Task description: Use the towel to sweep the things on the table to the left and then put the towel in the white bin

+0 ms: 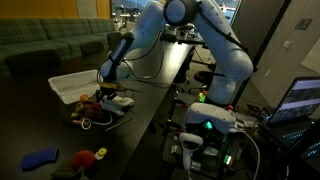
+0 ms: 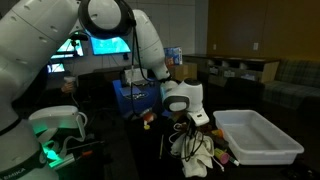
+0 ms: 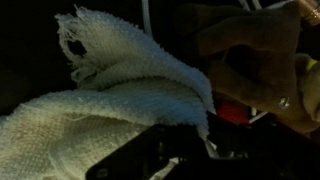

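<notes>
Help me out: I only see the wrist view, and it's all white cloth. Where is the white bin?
Observer: The white bin sits on the table, right beside the towel.
Operator: Are any toys near it?
Observer: Yes, small red and yellow things lie against the towel, by the bin.
Operator: Anything farther away?
Observer: A blue item lies alone, well apart from the bin.

Towel [image 2: 197, 152] on table [image 1: 140, 122], just beside white bin [image 2: 258, 140]; some things [image 2: 222, 154] btw. the two.
</notes>
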Motion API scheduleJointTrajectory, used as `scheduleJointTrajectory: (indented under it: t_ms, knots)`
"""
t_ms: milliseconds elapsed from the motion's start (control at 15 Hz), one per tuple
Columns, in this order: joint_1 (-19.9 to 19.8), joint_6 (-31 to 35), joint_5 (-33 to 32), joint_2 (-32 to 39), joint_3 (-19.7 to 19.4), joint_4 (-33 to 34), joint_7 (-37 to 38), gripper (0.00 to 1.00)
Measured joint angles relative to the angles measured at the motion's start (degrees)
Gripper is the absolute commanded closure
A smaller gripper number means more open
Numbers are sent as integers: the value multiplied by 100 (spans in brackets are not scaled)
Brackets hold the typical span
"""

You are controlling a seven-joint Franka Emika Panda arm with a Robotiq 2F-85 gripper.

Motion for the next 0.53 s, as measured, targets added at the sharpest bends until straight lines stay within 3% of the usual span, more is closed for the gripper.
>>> scheduleJointTrajectory:
  t_ms: [533]
  knots:
    - [418,-14,10,49,150,125,22,91]
